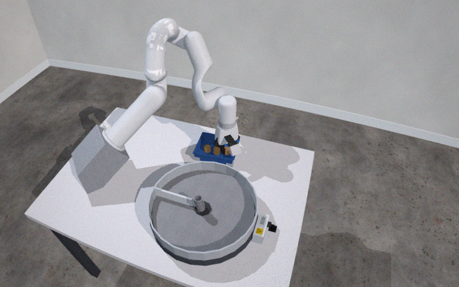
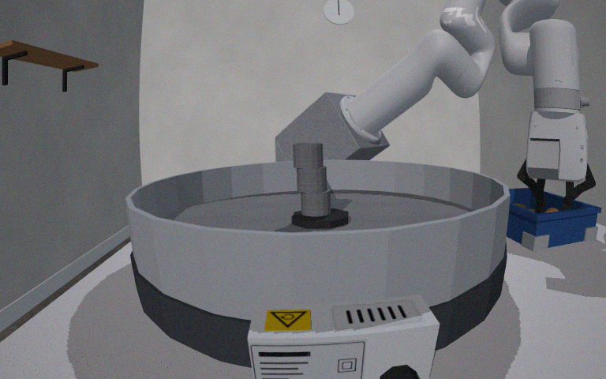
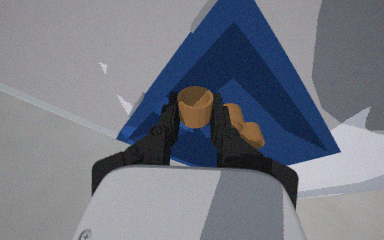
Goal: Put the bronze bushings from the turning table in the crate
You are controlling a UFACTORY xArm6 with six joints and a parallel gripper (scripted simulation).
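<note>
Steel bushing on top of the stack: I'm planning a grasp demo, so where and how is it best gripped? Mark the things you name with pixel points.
I'd grip the outer wall of the top steel bushing (image 1: 197, 198) (image 2: 308, 155) from above, fingers on opposite sides: it stands upright, round-walled, above the rim. Pads should stay high, since another bushing sits directly beneath.

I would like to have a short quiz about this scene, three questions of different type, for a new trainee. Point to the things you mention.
1. True or false: the gripper (image 1: 221, 150) (image 2: 554, 210) (image 3: 195, 103) is shut on a bronze bushing (image 3: 195, 112).
2. Multiple choice: what colour is the crate (image 1: 213, 159) (image 2: 551, 232) (image 3: 295, 95)? A) red B) blue C) green
3. Fill in the missing number: in the exterior view, the stack on the turning table (image 1: 176, 233) (image 2: 312, 263) is made of ___ steel bushings (image 1: 199, 204) (image 2: 312, 181).

Key: 1. true; 2. B; 3. three
</note>
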